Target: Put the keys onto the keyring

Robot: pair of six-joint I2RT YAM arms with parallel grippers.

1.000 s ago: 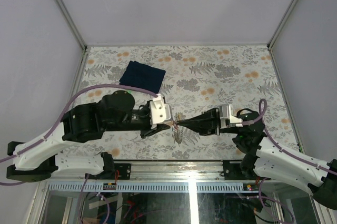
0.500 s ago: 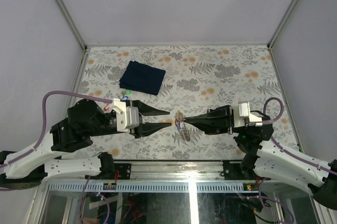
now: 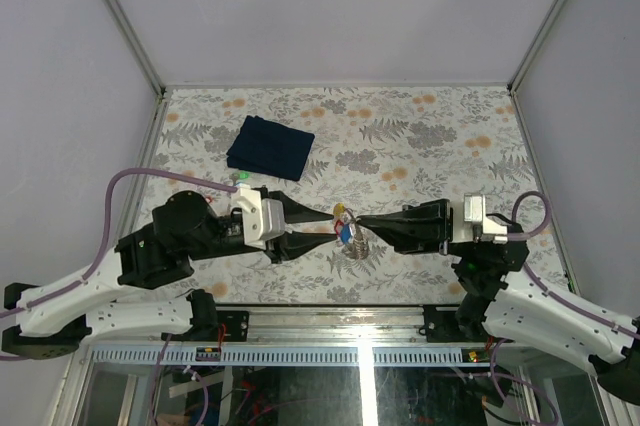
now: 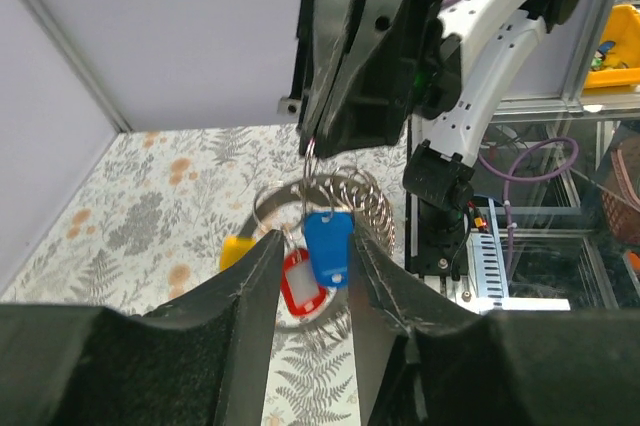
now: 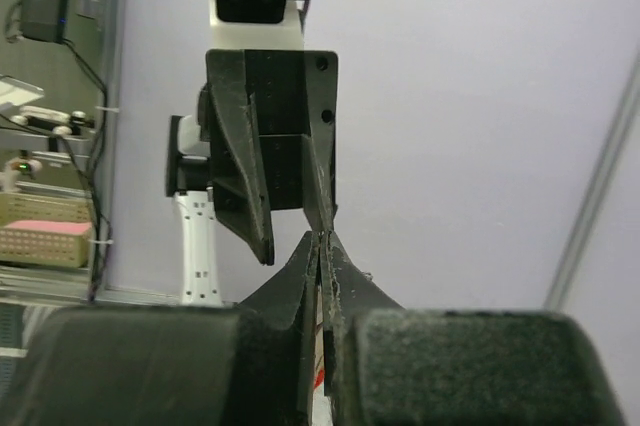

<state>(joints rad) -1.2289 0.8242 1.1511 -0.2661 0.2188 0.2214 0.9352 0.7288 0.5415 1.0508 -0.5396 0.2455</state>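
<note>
The right fingers [image 4: 350, 66] are pinched shut on the thin keyring [image 4: 350, 189], holding it above the worktop [image 4: 120, 206] with a blue key [image 4: 328, 246] and red key [image 4: 298, 283] dangling. The left fingers [image 4: 250, 306] stand apart around them. A bump could knock it loose

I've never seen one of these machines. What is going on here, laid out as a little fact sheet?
left fingers: open, one on each side of the hanging tags, gripping nothing
right fingers: shut on the keyring, which hangs from their tips
tags hanging there: blue tag, red tag, yellow tag
cloth: dark blue, folded, on the far left of the table, untouched
</note>
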